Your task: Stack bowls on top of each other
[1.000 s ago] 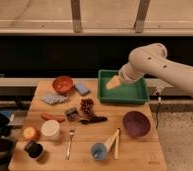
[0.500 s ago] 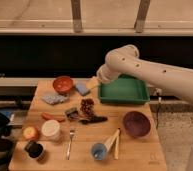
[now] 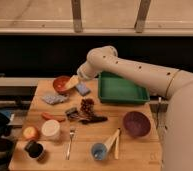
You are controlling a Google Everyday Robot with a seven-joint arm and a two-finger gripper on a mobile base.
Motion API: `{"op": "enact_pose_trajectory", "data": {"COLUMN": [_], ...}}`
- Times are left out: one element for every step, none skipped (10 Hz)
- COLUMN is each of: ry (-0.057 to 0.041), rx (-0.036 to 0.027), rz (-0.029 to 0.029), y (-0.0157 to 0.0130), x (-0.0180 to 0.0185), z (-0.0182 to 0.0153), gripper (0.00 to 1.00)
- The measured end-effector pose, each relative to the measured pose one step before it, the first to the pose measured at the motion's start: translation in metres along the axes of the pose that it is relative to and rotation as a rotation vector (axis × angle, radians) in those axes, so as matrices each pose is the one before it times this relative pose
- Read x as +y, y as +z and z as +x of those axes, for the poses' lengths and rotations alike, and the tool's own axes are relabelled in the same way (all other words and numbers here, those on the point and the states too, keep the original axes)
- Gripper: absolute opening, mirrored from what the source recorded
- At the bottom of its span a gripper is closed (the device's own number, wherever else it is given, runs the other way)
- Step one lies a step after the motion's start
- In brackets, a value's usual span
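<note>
Arm [image 3: 125,67] reached in from right of frame toward upper left of wooden table [image 3: 140,155]. Gripper [image 3: 71,83] hung at the right rim of the orange-red bowl [image 3: 60,84], fingers apart; contact with the rim could not be told. Orange-red bowl sat at upper left of the table, just left of a blue sponge [image 3: 83,89]. Dark purple bowl [image 3: 136,124] stood lower right, well apart from the other, below the green tray [image 3: 121,95]. Blue cup [image 3: 98,151] near the bottom edge, fork [image 3: 70,142] to its left.
</note>
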Motion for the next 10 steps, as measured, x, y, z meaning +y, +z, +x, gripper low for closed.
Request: {"op": "enact_pose_trajectory", "data": {"ry": [0.00147, -0.00186, -0.00148, -0.00237, -0.00979, -0.01563, -0.02329, -0.01529, -0.00472, -0.00207], "rx": [-0.00041, 0.00134, 0.00367, 0.00282, -0.00059, -0.00290, -0.00252, -0.00133, -0.00130, -0.00620], "rz": [0.00105, -0.00007, 0.00356, 0.00292, -0.00214, -0.00528, -0.01056, -0.01219, -0.00933, -0.00462], "y": [-0.00059, 0.00051, 0.00037, 0.00315, 0.00676, 0.00671, 0.01504, 0.02011, 0.01640, 0.01835], "x": [-0.00098, 0.00081, 0.00034, -0.00182, 0.00179, 0.00449, 0.00651, 0.00595, 0.00148, -0.00572], "z": [0.00042, 0.00001, 0.00031, 0.00078, -0.00220, -0.00619, -0.01185, -0.01388, -0.00650, -0.00351], "gripper": [0.80, 0.80, 0.80, 0.80, 0.80, 0.80, 0.80, 0.80, 0.80, 0.80]}}
